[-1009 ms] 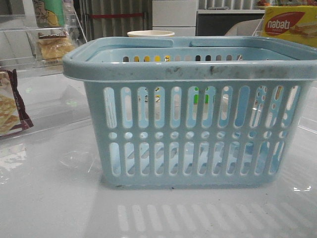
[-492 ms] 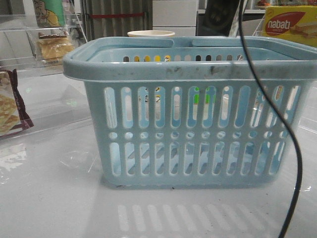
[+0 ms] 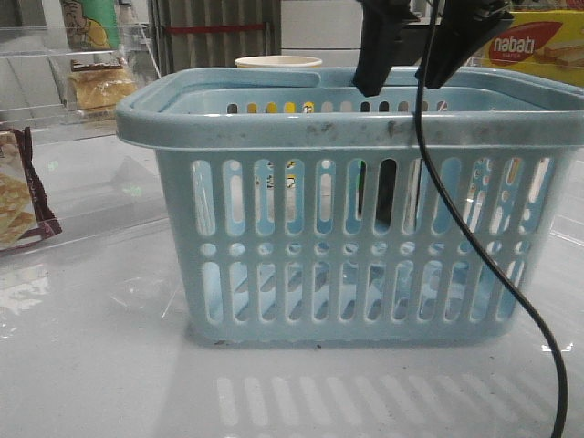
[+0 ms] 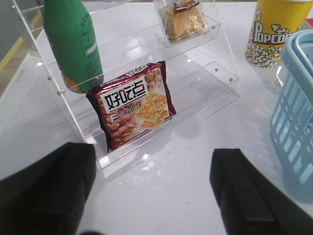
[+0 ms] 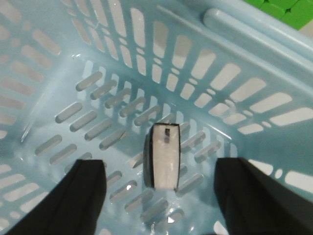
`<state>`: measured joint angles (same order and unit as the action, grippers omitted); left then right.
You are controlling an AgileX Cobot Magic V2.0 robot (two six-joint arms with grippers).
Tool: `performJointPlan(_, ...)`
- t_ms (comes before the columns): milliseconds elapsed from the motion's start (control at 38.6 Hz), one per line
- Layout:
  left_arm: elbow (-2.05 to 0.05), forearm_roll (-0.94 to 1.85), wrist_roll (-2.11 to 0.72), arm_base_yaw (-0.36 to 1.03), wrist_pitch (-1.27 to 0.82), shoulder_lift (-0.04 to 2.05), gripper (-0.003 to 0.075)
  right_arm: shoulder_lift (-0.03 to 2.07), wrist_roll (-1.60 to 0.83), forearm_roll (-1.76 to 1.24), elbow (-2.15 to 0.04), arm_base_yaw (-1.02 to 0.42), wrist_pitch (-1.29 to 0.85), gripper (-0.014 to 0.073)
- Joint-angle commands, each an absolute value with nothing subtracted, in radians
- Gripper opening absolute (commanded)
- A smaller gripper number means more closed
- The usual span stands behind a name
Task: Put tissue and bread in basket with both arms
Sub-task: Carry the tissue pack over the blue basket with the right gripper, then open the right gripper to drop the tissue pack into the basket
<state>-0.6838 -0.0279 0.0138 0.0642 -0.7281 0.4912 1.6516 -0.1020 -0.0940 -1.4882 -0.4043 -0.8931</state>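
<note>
The light-blue basket [image 3: 365, 128] stands mid-table; its slotted inside fills the right wrist view [image 5: 98, 58]. My right gripper [image 3: 399, 85] hangs open just above the basket's back rim, a black cable trailing from it. In the right wrist view the right gripper [image 5: 159, 208] is open over the tissue [image 5: 165, 156], a black-and-white pack seen edge-on in mid-air inside the basket, touching neither finger. The tissue shows dark through the slots [image 3: 388, 192]. My left gripper [image 4: 151, 196] is open and empty over the table. The wrapped bread [image 4: 183, 19] sits on an upper shelf [image 3: 100, 87].
A clear acrylic shelf [image 4: 215, 78] holds a maroon snack bag [image 4: 134, 110], a green bottle [image 4: 73, 44] and the bread. A popcorn cup [image 4: 274, 29] stands behind the basket [image 4: 296, 122]. A Nabati box [image 3: 534, 46] is at the back right.
My right gripper and its cable have come down into view above the basket. A dark shape, the tissue, now shows through the basket's slots where none was before.
</note>
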Motion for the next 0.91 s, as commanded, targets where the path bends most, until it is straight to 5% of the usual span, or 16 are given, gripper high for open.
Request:
performJointPlan(0,-0.696,-0.023,0.013,0.071,-0.634,0.501,0.0548,1.568,-0.116,-0.096,-1.515,-0.405,-0.835,0.0613)
performJointPlan(880,-0.681,-0.023,0.013,0.071,-0.575,0.501,0.0548,0.806,-0.124,-0.060,-0.970,-0.405,-0.742,0.0613)
